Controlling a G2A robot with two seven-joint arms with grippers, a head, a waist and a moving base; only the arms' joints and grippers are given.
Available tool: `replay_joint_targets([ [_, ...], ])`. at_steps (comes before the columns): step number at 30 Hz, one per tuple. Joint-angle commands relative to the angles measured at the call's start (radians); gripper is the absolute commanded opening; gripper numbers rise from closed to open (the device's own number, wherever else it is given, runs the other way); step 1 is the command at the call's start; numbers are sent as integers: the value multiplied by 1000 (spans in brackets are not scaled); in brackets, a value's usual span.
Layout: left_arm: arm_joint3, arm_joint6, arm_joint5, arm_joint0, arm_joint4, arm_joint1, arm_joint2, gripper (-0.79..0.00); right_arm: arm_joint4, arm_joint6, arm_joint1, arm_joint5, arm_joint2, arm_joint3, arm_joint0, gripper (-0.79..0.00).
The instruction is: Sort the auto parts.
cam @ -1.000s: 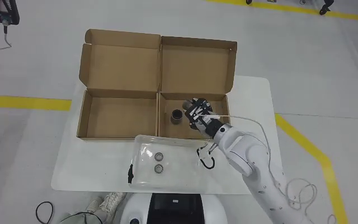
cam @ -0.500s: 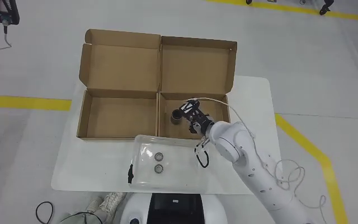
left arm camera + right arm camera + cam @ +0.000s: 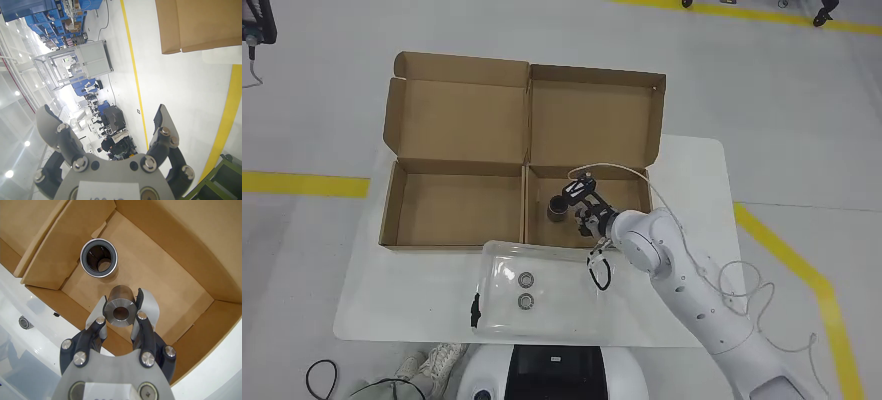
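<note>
Since the earlier frame our right hand (image 3: 121, 298) has come down over the right cardboard box (image 3: 170, 275), closed on a steel bushing (image 3: 120, 313), now near the upright linear bearing (image 3: 98, 257). We judge release comes next.

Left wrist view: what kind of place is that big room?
Probably a factory or robot workshop. There are yellow floor lines, blue shelves stacked with boxes, and a metal-framed cage like those around machines.
</note>
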Motion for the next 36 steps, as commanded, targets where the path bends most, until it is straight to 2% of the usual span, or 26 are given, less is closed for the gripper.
replay_joint_targets([
  [1, 0, 0, 0, 0, 0, 0, 0, 0, 1, 6, -4, 9, -9, 22, 12, -785],
  [14, 0, 0, 0, 0, 0, 0, 0, 0, 28, 6, -32, 26, -55, 135, 70, -782],
  [16, 0, 0, 0, 0, 0, 0, 0, 0, 30, 3, -35, 30, -58, 149, 77, -699],
  [17, 0, 0, 0, 0, 0, 0, 0, 0, 30, 0, -37, 32, -60, 155, 80, -622],
  [18, 0, 0, 0, 0, 0, 0, 0, 0, 30, -2, -38, 33, -61, 159, 82, -489],
  [19, 0, 0, 0, 0, 0, 0, 0, 0, 29, -3, -39, 36, -62, 162, 83, -416],
  [20, 0, 0, 0, 0, 0, 0, 0, 0, 28, -3, -40, 39, -63, 164, 84, -400],
  [21, 0, 0, 0, 0, 0, 0, 0, 0, 27, -6, -41, 40, -64, 165, 85, -394],
  [23, 0, 0, 0, 0, 0, 0, 0, 0, 25, -12, -43, 39, -64, 163, 85, -437],
  [30, 0, 0, 0, 0, 0, 0, 0, 0, -2, -16, -41, 42, -54, 124, 74, -413],
  [36, 0, 0, 0, 0, 0, 0, 0, 0, -48, 15, -31, 50, -32, 14, 41, -406],
])
